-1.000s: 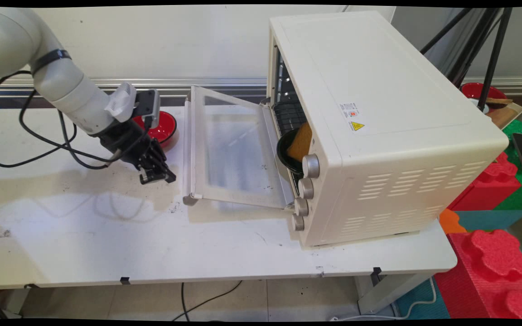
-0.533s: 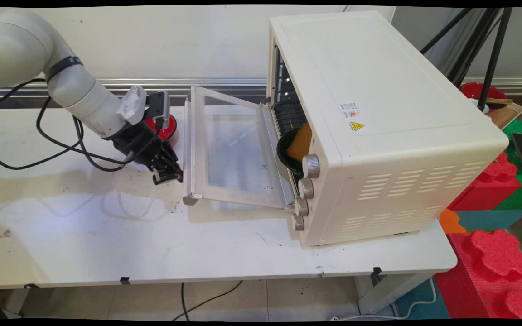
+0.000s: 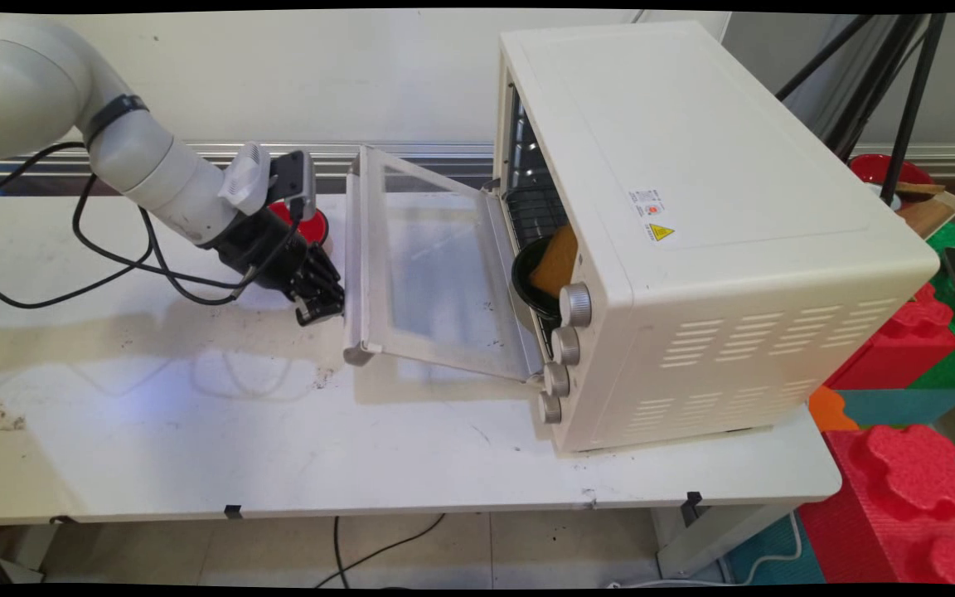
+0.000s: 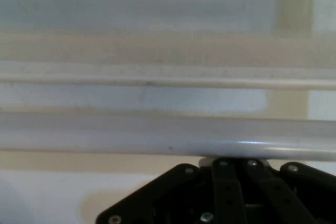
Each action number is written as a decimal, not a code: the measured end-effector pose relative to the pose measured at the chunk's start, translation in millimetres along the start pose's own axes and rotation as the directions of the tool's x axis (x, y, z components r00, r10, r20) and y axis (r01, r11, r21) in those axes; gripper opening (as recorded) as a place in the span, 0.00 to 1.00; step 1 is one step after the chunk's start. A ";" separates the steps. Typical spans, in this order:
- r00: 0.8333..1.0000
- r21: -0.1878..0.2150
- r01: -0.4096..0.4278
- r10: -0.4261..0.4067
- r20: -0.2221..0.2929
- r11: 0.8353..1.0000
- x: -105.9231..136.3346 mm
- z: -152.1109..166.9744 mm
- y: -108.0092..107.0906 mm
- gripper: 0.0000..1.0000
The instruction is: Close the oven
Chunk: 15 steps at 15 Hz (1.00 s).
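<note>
The black two-finger gripper (image 3: 322, 308) sits low over the white worktop (image 3: 278, 431), its tip against the outer edge of the glass-paned, cream-framed oven door (image 3: 428, 265), which hangs open and tilts slightly upward from its hinge. In the hand view the gripper (image 4: 231, 162) presses up to the door's pale rounded handle bar (image 4: 168, 135), which runs across the whole picture just above the black linkage. The jaws are closed; the fingers are pressed together in the hand view.

The cream-coloured boxy metal toaster oven (image 3: 693, 232) stands at 3 o'clock of the gripper, taking up the right half of the worktop. Its side wall has rows of vent slots and a small warning sticker on top. Four round silver knobs (image 3: 564, 352) run down the front corner. Inside the open cavity a wire rack shows, and on it a black round pan (image 3: 530, 286) holding a tan-orange slab of food (image 3: 556, 261), leaning at an angle.

At 11 o'clock of the gripper, partly hidden behind the wrist, a red round bowl (image 3: 312, 224) sits on the worktop. Black cables (image 3: 113, 274) loop down from the arm. Red and green foam blocks (image 3: 908, 464) lie off the worktop's right end.
</note>
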 end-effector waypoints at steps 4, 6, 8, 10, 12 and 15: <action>0.999 0.014 0.003 -0.003 -0.045 1.000 7.0 -9.5 -0.3 0.00; 0.997 0.019 -0.006 0.007 -0.072 1.000 17.4 -13.5 -2.2 0.00; 0.995 0.039 0.009 -0.005 -0.100 0.999 17.9 -25.3 3.6 0.00; 0.992 0.049 0.005 0.001 -0.126 0.999 24.2 -33.1 2.0 0.00; 0.988 0.052 -0.006 0.014 -0.151 0.999 34.8 -37.0 -1.1 0.00; 0.982 0.060 -0.009 0.020 -0.186 0.998 45.8 -44.2 -3.4 0.00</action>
